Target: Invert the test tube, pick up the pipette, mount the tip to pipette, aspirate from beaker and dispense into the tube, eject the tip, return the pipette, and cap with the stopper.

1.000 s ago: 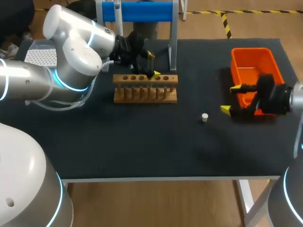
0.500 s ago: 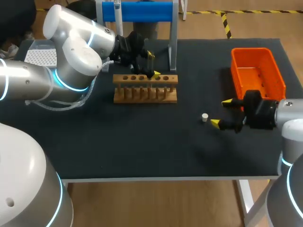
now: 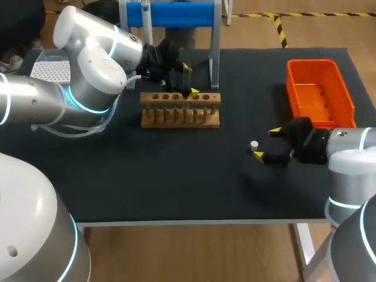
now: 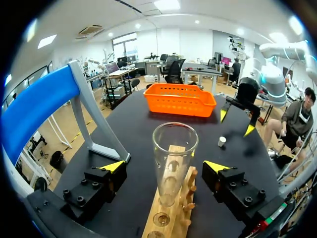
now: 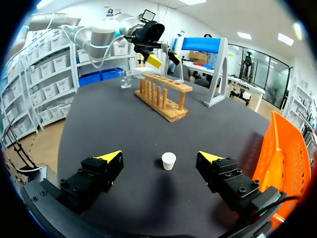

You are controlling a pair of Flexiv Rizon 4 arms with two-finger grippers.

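Note:
A clear test tube (image 4: pixel 172 148) stands mouth-up in the wooden rack (image 3: pixel 180 109), between the fingers of my left gripper (image 4: pixel 166 166), which is open and does not touch it. In the head view that left gripper (image 3: pixel 190 80) hovers over the rack's right half. A small white stopper (image 3: pixel 254 145) lies on the black mat. My right gripper (image 3: pixel 266 144) is open just to its right, low over the mat. In the right wrist view the stopper (image 5: pixel 169 160) sits slightly ahead of my right gripper (image 5: pixel 161 156), between its spread fingers and touching neither.
An orange bin (image 3: pixel 320 91) stands at the right rear. A blue stand (image 3: pixel 170 13) rises behind the rack, with a pipette (image 3: pixel 145 14) hanging on it. A glass beaker (image 5: pixel 125 79) is beyond the rack's far end. A white tip box (image 3: pixel 50 70) is at the far left.
My right gripper has moved down and slightly left, from in front of the orange bin to right beside the stopper. The left arm and the tube have not moved.

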